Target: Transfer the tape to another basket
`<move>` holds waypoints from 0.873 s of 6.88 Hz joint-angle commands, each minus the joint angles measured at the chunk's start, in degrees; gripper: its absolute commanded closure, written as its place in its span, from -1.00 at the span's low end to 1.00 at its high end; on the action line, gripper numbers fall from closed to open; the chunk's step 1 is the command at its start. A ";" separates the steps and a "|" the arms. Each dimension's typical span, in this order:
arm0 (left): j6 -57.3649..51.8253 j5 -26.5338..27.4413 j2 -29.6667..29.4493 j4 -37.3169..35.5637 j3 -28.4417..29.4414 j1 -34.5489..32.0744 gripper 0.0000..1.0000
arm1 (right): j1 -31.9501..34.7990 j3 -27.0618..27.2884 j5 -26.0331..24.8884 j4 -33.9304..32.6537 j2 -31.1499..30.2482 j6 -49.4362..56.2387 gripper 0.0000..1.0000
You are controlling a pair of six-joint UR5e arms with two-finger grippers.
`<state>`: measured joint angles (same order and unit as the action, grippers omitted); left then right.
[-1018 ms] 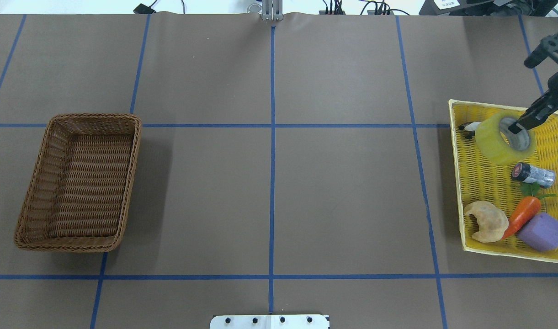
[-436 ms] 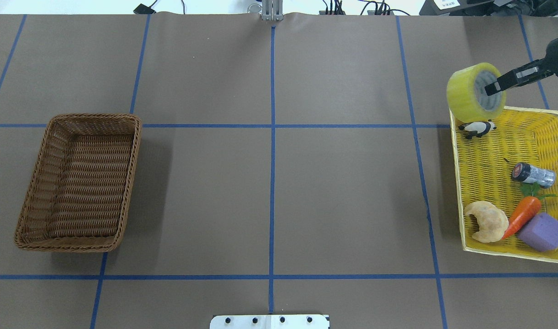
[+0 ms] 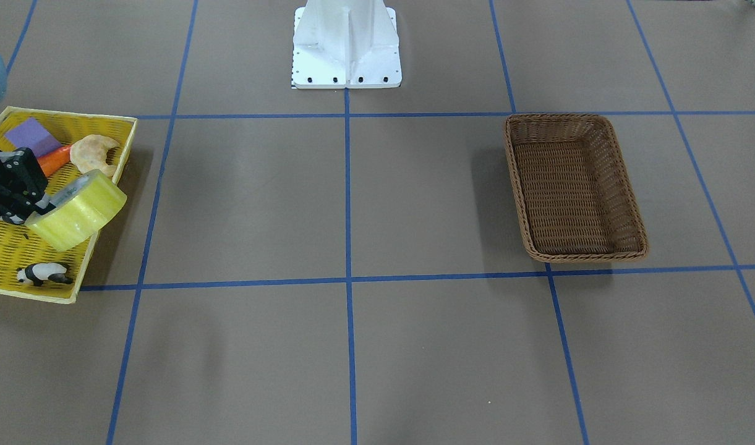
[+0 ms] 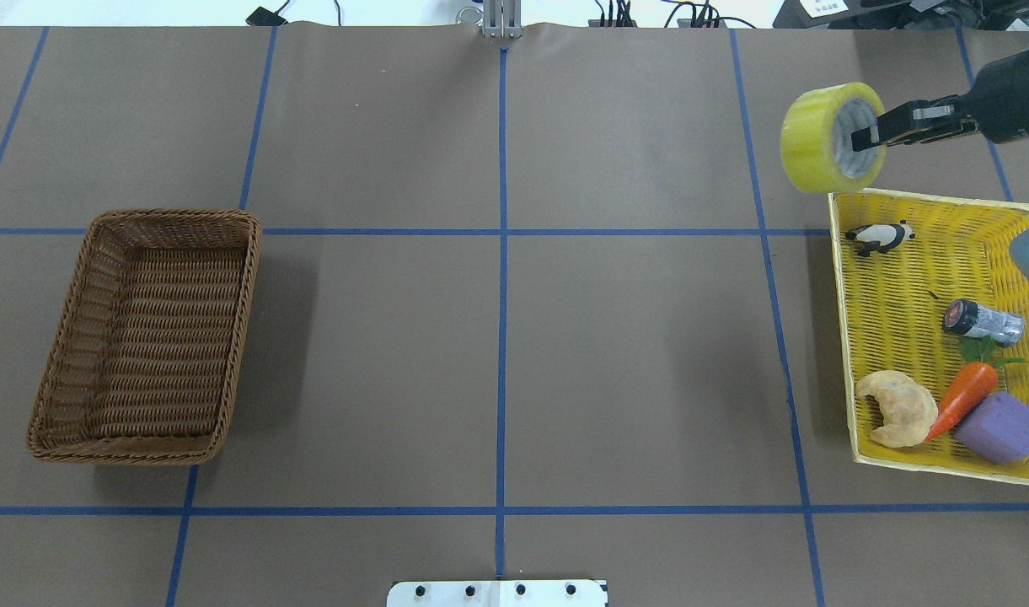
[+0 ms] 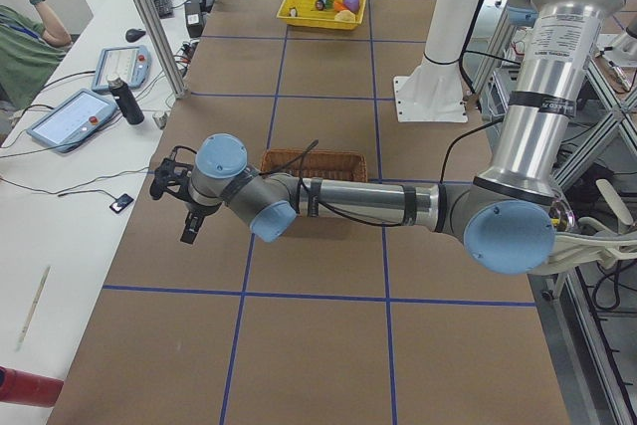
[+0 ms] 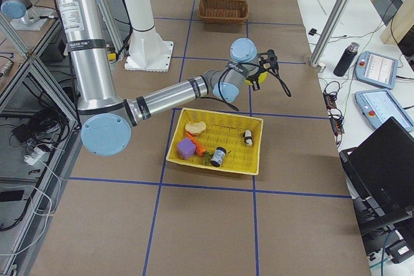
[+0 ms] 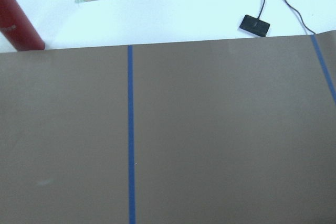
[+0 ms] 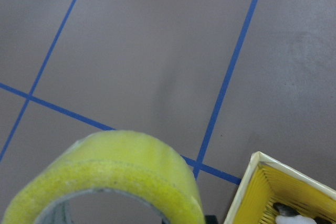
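The yellow tape roll (image 4: 819,143) hangs in the air, clear of the yellow mesh tray (image 4: 897,287), just past the tray's far left corner. My right gripper (image 4: 865,135) is shut on the roll's wall, with one finger inside the grey-white core. The front view shows the tape (image 3: 80,210) beside the right gripper (image 3: 36,207), and the right wrist view shows the roll's rim (image 8: 121,174). The brown wicker basket (image 4: 249,253) sits far to the left and holds nothing. My left gripper (image 5: 189,224) hovers beyond the basket (image 5: 299,155); it is open.
The yellow tray holds a panda figure (image 4: 879,237), a small can (image 4: 982,322), a carrot (image 4: 962,396), a croissant (image 4: 897,409) and a purple block (image 4: 999,427). Blue tape lines grid the brown table. The robot's white base (image 3: 346,46) stands at the near middle edge.
My right gripper has lifted the tape out of the yellow tray and carried it up, away from me and leftward past the tray's far edge. The panda figure now shows.
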<state>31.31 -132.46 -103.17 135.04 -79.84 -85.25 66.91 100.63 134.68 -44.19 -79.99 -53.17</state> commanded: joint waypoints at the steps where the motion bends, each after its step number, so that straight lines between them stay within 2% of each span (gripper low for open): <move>1: 21.57 -0.17 -0.54 14.93 -0.40 4.36 -0.96 | -3.79 -0.26 -4.85 11.71 0.09 -16.63 1.00; 2: 35.35 -0.08 -0.54 22.73 -0.32 7.61 -0.95 | -5.11 0.35 -5.65 17.77 0.09 -26.36 1.00; 3: 49.06 0.27 -1.85 29.16 -0.41 11.90 -0.95 | -8.86 0.27 -9.92 23.83 0.09 -33.51 1.00; 4: 60.25 0.18 -4.38 30.44 -0.58 16.12 -0.95 | -12.56 0.00 -13.01 26.76 0.27 -36.45 1.00; 6: 76.38 -0.08 -9.57 30.63 -4.25 25.26 -0.95 | -17.05 0.18 -12.86 26.88 3.23 -37.53 1.00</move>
<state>98.30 -132.46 -109.96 165.15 -81.98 -65.39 52.75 100.90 122.21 -17.97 -78.74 -89.60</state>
